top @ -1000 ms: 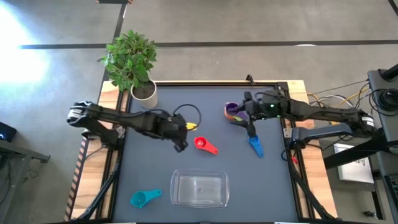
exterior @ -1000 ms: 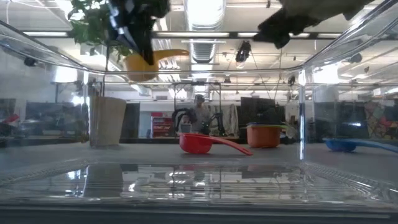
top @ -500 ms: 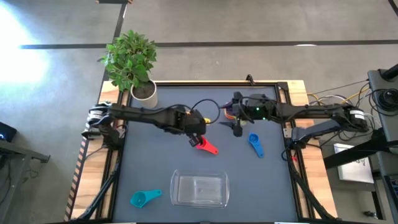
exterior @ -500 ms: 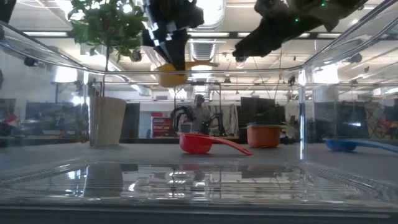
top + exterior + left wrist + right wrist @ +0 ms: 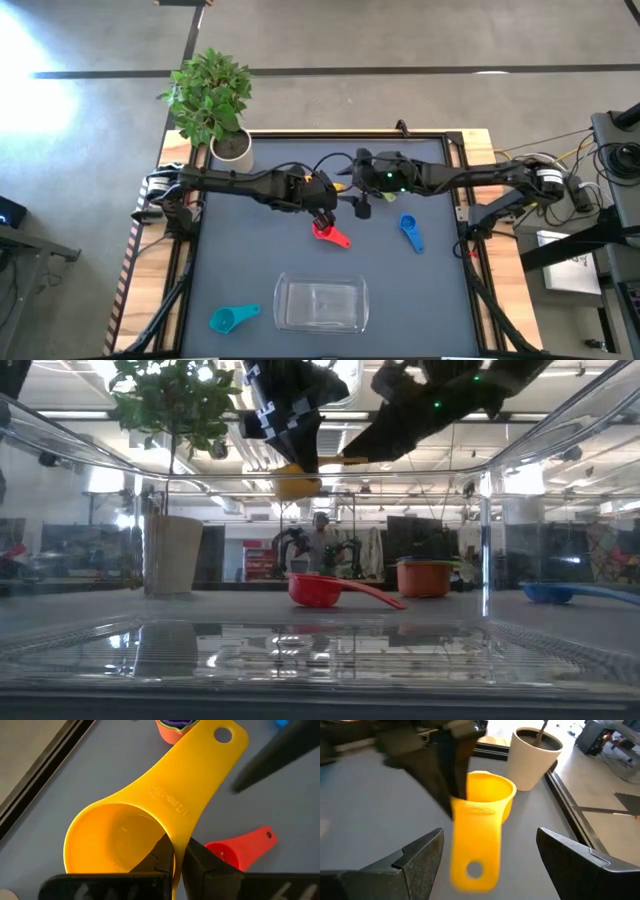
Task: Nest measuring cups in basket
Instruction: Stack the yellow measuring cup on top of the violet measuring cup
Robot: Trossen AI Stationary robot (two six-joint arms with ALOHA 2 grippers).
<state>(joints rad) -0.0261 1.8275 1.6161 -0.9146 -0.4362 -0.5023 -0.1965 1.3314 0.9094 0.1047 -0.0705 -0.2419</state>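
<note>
Left claw [image 5: 322, 207] now carried in from the plant side to above the red cup [image 5: 322, 230], clamped on the yellow cup [image 5: 150, 820] in mid-air well beyond the basket [image 5: 320, 305]; right claw [image 5: 480, 870], fingers spread and empty, closed in facing its handle — handover judged imminent.

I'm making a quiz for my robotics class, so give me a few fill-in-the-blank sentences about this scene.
The left tool is shut on the rim of the ____ measuring cup.
The right tool faces that cup's handle with its jaws ____.
The red cup lies on the ____, outside the basket.
The teal cup lies ____ the basket.

Missing words: yellow; open; table; beside
</note>
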